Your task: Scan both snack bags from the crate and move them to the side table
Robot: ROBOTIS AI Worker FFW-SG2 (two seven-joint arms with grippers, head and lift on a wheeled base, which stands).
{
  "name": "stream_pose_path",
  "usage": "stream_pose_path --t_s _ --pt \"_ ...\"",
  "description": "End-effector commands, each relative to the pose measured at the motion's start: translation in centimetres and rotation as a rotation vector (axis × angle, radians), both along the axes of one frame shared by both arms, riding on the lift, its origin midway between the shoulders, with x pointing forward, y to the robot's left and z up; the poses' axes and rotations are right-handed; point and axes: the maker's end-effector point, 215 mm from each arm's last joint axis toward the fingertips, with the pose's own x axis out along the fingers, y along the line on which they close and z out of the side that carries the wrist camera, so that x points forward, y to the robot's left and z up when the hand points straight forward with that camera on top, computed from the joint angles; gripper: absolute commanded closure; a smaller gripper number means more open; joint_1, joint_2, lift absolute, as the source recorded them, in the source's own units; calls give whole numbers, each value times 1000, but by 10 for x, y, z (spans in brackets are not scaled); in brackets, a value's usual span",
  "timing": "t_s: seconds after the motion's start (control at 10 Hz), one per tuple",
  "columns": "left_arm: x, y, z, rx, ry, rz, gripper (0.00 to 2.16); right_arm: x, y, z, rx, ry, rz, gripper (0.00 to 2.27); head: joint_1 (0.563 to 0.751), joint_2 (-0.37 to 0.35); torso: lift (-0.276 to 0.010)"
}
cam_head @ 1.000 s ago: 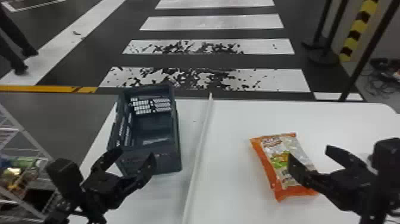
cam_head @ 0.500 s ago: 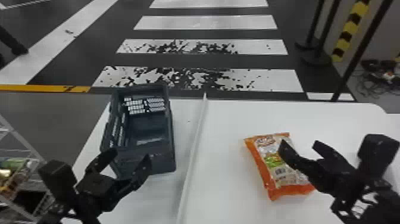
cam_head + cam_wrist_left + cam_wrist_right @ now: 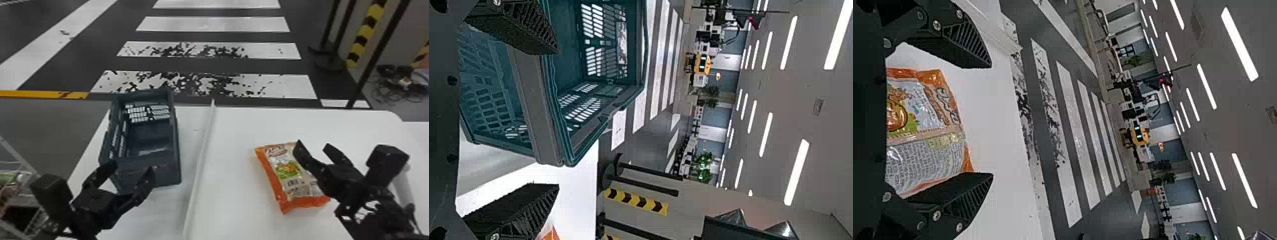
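The open right end effector (image 3: pixel 312 143) had shifted toward the far side over the snack bag (image 3: pixel 283 167), which lay ungripped on the worktop (image 3: pixel 236 153) right of the crate (image 3: pixel 169 172), its transfer apparently pending.

In the head view, your left arm (image 3: pixel 52 194) enters from seven o'clock, the left gripper (image 3: pixel 130 169) spread and aimed toward one o'clock. Your right arm (image 3: pixel 376 213) enters from five, the right gripper (image 3: pixel 312 144) also spread, aimed toward eleven.
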Motion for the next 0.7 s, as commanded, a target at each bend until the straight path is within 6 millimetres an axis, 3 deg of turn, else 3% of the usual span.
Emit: stream_pose_path --t_s 0.0,0.1,0.3,0.4,0.6 --pt "0 0 -1 -1 0 2 39 3 2 -8 2 14 3 583 695 58 -99" --pt "0 1 -2 -1 3 2 39 4 3 -11 1 17 7 849 695 61 -99" --pt "0 1 -4 -2 6 5 39 7 3 -16 -6 25 14 1808 695 64 -99" --pt "0 2 -4 -2 6 5 39 7 8 -18 -17 30 33 2044 695 64 -99" --pt "0 1 -4 -4 7 5 39 7 17 -35 -58 74 76 2125 695 74 -99"
